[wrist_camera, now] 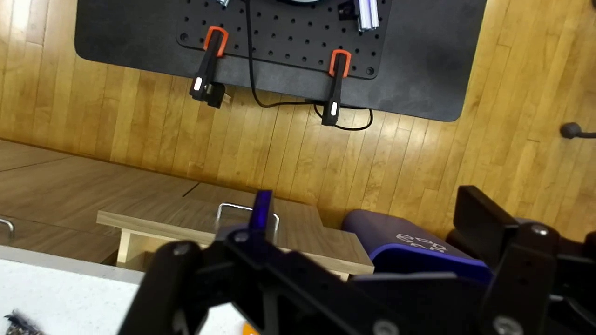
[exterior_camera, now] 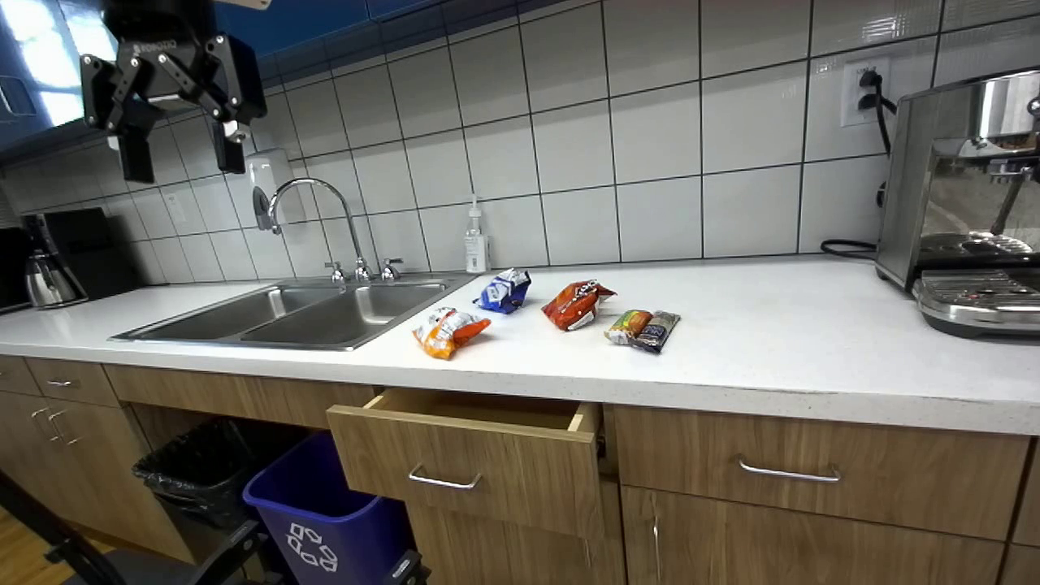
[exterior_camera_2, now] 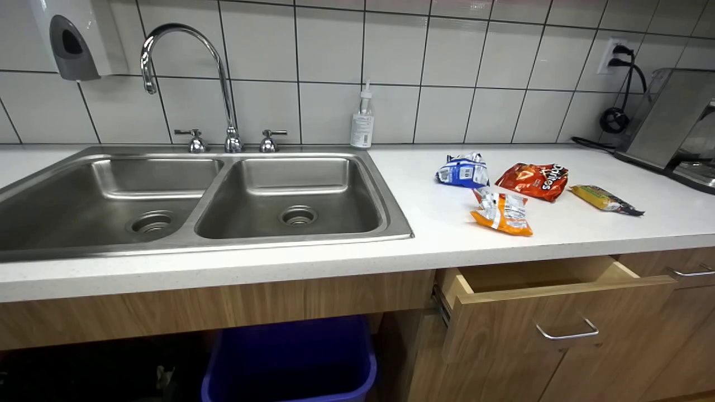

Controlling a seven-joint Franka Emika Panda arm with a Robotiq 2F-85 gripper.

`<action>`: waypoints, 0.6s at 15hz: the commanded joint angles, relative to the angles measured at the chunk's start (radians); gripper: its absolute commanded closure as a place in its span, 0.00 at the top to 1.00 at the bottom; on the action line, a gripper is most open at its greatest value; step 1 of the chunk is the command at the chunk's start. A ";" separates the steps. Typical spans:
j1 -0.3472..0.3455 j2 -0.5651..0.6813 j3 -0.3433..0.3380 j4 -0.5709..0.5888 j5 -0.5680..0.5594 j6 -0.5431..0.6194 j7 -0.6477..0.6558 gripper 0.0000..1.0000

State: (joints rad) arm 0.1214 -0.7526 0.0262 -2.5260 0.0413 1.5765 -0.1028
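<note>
High on the left, in an exterior view, the gripper (exterior_camera: 183, 154) hangs well apart from the desk (exterior_camera: 812, 333), its fingers (exterior_camera: 138, 158) spread wide with nothing held between them. Under the near edge of the desk, a wooden drawer (exterior_camera: 520, 471) is pulled out; the wrist view shows it beyond the fingers, with a blue bin (wrist_camera: 396, 228) just beside it. On the desk, behind and above that drawer, a crumpled orange-and-white bag (exterior_camera: 445, 331) lies toward the near edge, a blue bag (exterior_camera: 504, 291) farther back, a red bag (exterior_camera: 575, 305) to the right of these two, and, farther right, a yellow packet (exterior_camera: 627, 327) and a dark packet (exterior_camera: 656, 331) side by side, touching. Left of the bags, in both exterior views, a double-basin sink (exterior_camera_2: 208, 196) is set into the desk, with a curved faucet (exterior_camera_2: 233, 140) at its far rim. A clear pump bottle (exterior_camera_2: 362, 131) stands upright just before the tiled wall (exterior_camera_2: 329, 50), near the sink's far right corner. Farther right on the desk stands a metal coffee machine (exterior_camera: 975, 211); beside it, black cords (exterior_camera: 884, 130) run to a wall outlet (exterior_camera: 853, 110).
</note>
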 commanded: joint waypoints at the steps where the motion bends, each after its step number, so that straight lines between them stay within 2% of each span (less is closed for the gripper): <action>1: -0.007 -0.013 -0.009 -0.043 0.024 0.069 -0.010 1.00; 9: -0.022 0.007 -0.030 -0.107 0.020 0.198 -0.005 1.00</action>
State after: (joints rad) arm 0.1183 -0.7419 -0.0045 -2.5997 0.0518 1.7200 -0.1028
